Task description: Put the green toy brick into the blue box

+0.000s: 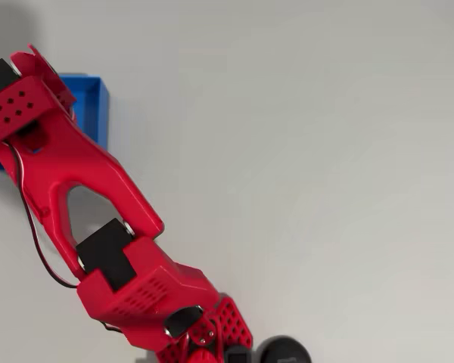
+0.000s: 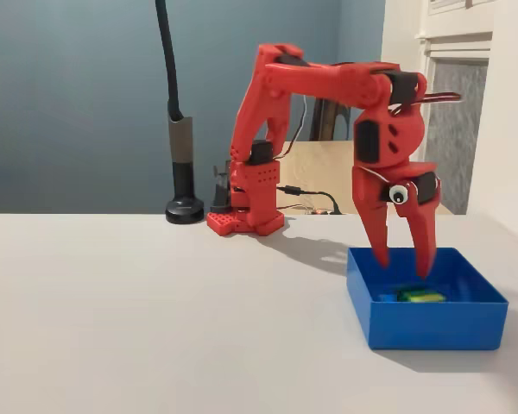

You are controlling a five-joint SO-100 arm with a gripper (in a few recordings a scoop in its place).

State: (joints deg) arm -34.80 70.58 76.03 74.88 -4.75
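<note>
The green toy brick lies flat on the bottom of the blue box in the fixed view, near the middle. My red gripper hangs straight above it, open, fingertips spread and dipping just past the box's rim, with nothing between them. In the overhead view the red arm reaches to the upper left and covers most of the blue box, whose right wall and corner peek out; the brick is hidden under the arm there.
The arm's red base stands at the back of the white table, beside a black lamp stand with a gooseneck. A wall rises close behind the box on the right in the fixed view.
</note>
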